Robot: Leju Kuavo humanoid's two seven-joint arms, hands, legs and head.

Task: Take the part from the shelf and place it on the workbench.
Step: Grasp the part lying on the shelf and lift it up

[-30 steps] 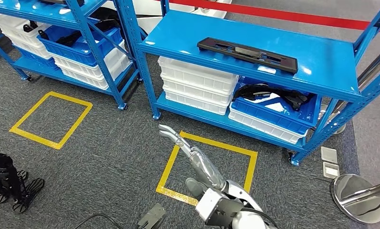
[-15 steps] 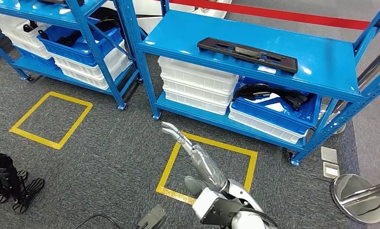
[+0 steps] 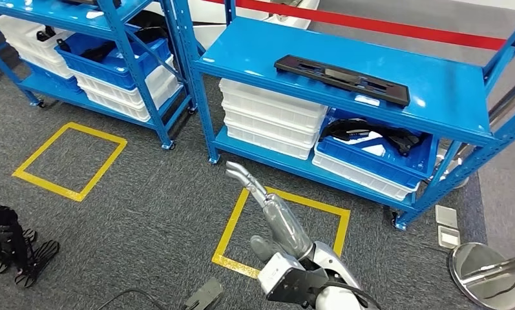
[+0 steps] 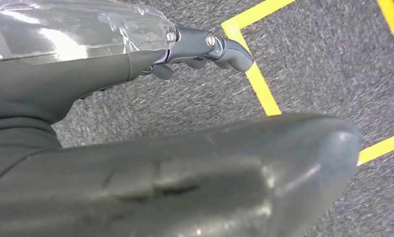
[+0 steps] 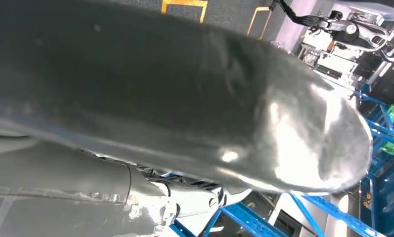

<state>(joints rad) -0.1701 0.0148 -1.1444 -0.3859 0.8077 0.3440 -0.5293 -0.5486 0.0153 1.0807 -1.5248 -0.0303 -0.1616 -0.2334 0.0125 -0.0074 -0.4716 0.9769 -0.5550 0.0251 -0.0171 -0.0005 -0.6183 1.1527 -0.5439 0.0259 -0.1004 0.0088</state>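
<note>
The part (image 3: 342, 80) is a long flat black piece lying on the top board of the nearer blue shelf (image 3: 435, 90). My right hand (image 3: 241, 175) reaches forward over the carpet, low in front of that shelf and well below the part. Its fingers (image 4: 219, 47) are bent at the tips and hold nothing, with a corner of yellow floor tape (image 4: 261, 89) beneath them. The right wrist view shows my right hand (image 5: 185, 98) as a big grey thumb close to the lens, with its fingers partly showing.
White bins (image 3: 271, 116) and a blue bin (image 3: 371, 161) of black parts fill the lower board. A second blue shelf (image 3: 99, 51) stands to the left. Two yellow tape squares (image 3: 67, 161) mark the carpet. A round metal stand base (image 3: 484, 274) sits at the right.
The view has shifted a little, so the shelf sits slightly lower in the picture. My right arm has moved only slightly, fingers still bent at the tips.
</note>
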